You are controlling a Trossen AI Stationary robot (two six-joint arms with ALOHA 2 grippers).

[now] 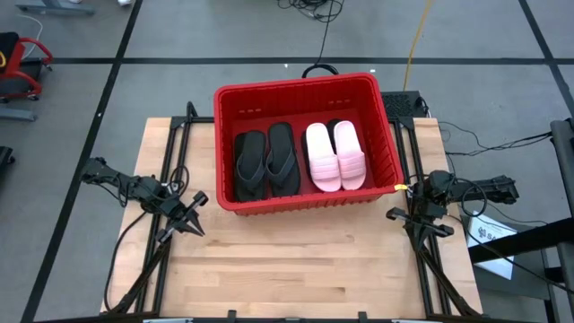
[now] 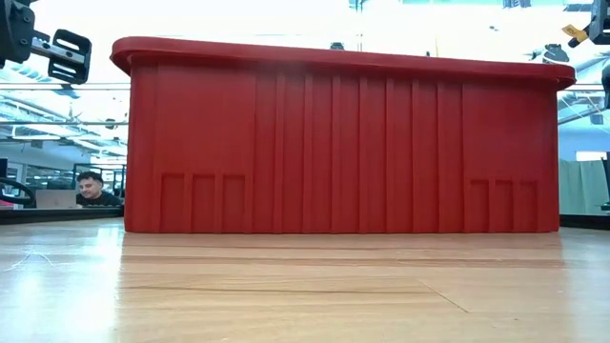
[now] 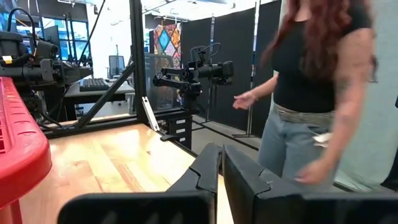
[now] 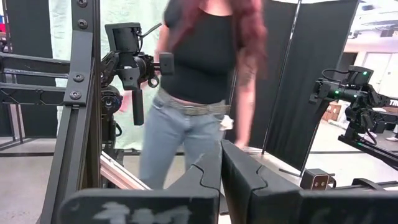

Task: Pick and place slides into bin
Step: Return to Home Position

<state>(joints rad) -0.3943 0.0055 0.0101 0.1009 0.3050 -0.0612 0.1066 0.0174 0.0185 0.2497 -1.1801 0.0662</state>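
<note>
The red bin (image 1: 235, 94) stands on the wooden table's far middle; its near wall (image 2: 343, 143) fills the low view. Inside it, two black sandals (image 1: 266, 161) lie side by side on the left and a pale pink pair (image 1: 335, 155) on the right, soles down on the bin's floor. A dark bit (image 1: 333, 122) shows beyond the pink pair. My left gripper (image 1: 193, 220) is shut and empty beside the bin's near left corner, and its fingers also show in the left wrist view (image 3: 221, 165). My right gripper (image 1: 395, 215) is shut and empty by the near right corner, also in its wrist view (image 4: 221, 162).
Bare table top (image 1: 296, 260) lies in front of the bin, between the arms. A person in a black top and jeans (image 4: 199, 74) stands off the table's near side and also shows in the left wrist view (image 3: 311, 81). Another person (image 2: 91, 188) sits far back in the room.
</note>
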